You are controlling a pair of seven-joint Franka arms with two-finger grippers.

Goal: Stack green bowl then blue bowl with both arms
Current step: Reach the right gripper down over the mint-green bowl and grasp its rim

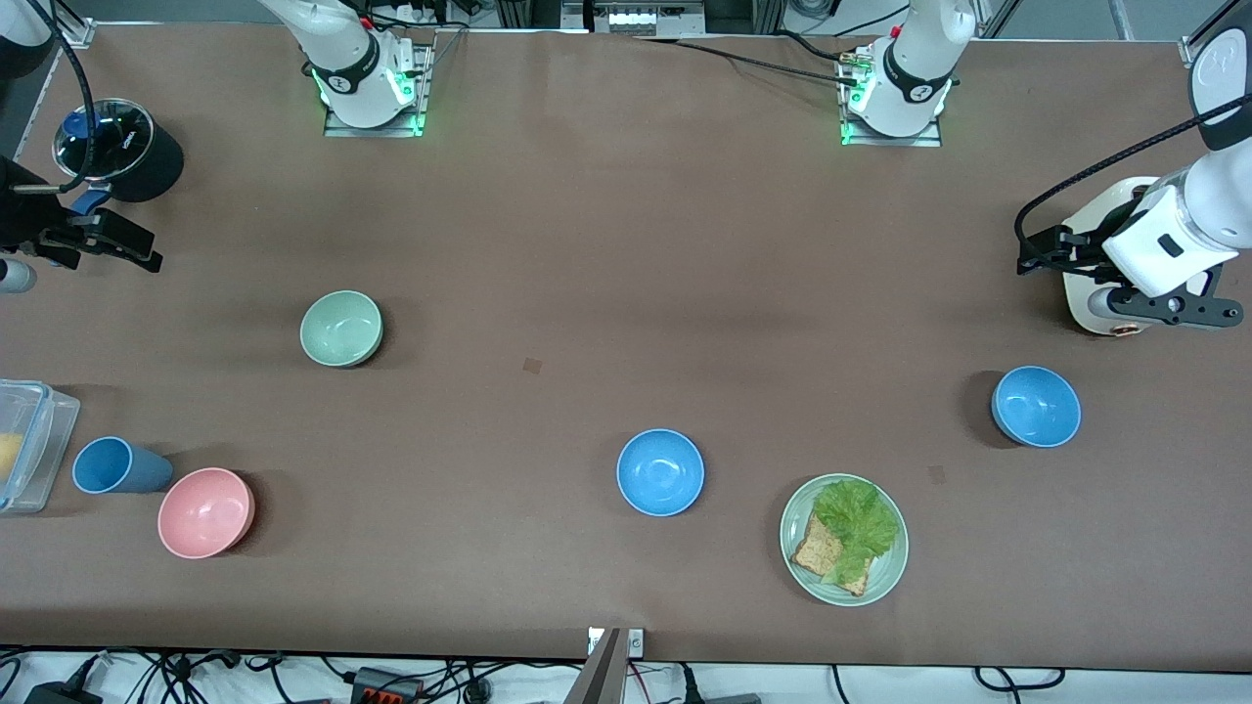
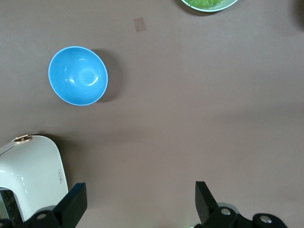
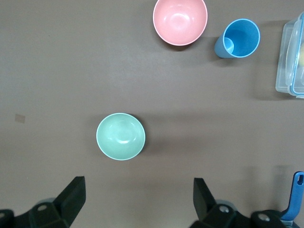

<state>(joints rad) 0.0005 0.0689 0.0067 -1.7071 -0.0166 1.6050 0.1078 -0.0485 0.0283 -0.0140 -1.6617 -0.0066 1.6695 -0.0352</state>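
Observation:
The pale green bowl [image 1: 340, 329] stands upright toward the right arm's end of the table; it also shows in the right wrist view [image 3: 120, 136]. One blue bowl [image 1: 660, 472] sits mid-table, near the front camera. A second blue bowl [image 1: 1036, 406] sits toward the left arm's end and also shows in the left wrist view [image 2: 78, 76]. My right gripper [image 1: 127, 244] is open and empty, up over the table's end [image 3: 139, 197], apart from the green bowl. My left gripper [image 1: 1042, 249] is open and empty beside the toaster [image 2: 141, 199], apart from the second blue bowl.
A pink bowl [image 1: 205, 512], a blue cup [image 1: 117, 465] and a clear container [image 1: 29, 445] sit at the right arm's end. A black pot with a glass lid [image 1: 117, 147] is there too. A green plate [image 1: 797, 533] carries lettuce and toast. A white toaster [image 1: 1086, 303] stands under the left arm.

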